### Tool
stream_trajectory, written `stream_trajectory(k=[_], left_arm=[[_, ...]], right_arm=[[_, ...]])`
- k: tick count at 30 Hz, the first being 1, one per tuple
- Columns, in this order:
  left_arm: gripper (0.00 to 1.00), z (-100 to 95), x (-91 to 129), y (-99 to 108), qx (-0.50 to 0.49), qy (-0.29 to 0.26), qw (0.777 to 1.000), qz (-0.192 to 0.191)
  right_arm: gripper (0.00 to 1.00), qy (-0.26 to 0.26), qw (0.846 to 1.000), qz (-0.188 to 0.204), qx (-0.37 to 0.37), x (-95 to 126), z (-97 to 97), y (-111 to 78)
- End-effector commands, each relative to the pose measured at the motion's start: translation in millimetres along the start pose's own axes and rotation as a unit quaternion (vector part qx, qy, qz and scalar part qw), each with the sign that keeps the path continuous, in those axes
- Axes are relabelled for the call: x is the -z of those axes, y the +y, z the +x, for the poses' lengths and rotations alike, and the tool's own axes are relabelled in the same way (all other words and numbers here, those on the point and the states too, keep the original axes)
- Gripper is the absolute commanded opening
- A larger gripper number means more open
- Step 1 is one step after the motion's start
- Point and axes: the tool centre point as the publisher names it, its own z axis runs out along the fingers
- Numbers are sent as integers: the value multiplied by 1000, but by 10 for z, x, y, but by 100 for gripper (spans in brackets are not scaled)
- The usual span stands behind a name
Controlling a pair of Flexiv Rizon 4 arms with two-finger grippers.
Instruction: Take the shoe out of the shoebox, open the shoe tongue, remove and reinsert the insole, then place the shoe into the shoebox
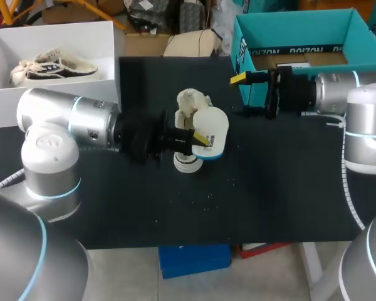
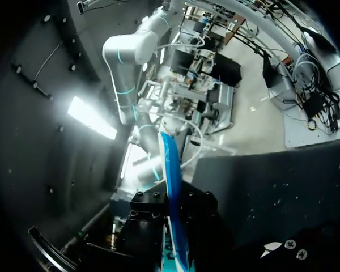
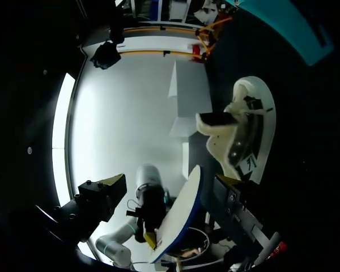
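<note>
Clamped between left gripper (image 1: 199, 142) fingers: white foam insole with blue edge (image 1: 214, 128), tilted, broad face up, over black tabletop (image 1: 282, 188). Just beside it, on tabletop and outside both boxes: cream lace-up shoe (image 1: 189, 103). Right gripper (image 1: 241, 95) fingers spread wide, gripping nothing, beside teal cardboard box (image 1: 294, 31). At far left: white cardboard box (image 1: 50, 37) with second shoe (image 1: 53, 66) inside.

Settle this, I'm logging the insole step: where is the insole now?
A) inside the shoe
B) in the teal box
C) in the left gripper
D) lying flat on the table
C: the insole is tilted, broad face up, clamped in the left gripper, outside the shoe.
</note>
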Motion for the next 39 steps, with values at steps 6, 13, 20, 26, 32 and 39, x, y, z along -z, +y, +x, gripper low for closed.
stream_trajectory(k=[6, 13, 20, 26, 32, 39], left_arm=[[0, -46, -5, 104, -29, 24, 999, 37], [0, -6, -13, 87, -34, 15, 999, 34], [0, 205, 174, 175, -130, -5, 991, -15], [0, 302, 296, 386, -181, -21, 983, -34], [0, 299, 319, 607, -218, -9, 975, -35], [0, 293, 300, 810, -219, -7, 975, -34]], right_arm=[[100, 0, 1000, -1, 0, -16, -7, -2], [100, 0, 1000, -1, 0, -16, -7, -2], [100, 0, 1000, -1, 0, -16, -7, -2], [100, 0, 1000, -1, 0, -16, -7, -2], [100, 0, 1000, -1, 0, -16, -7, -2], [100, 0, 1000, -1, 0, -16, -7, -2]])
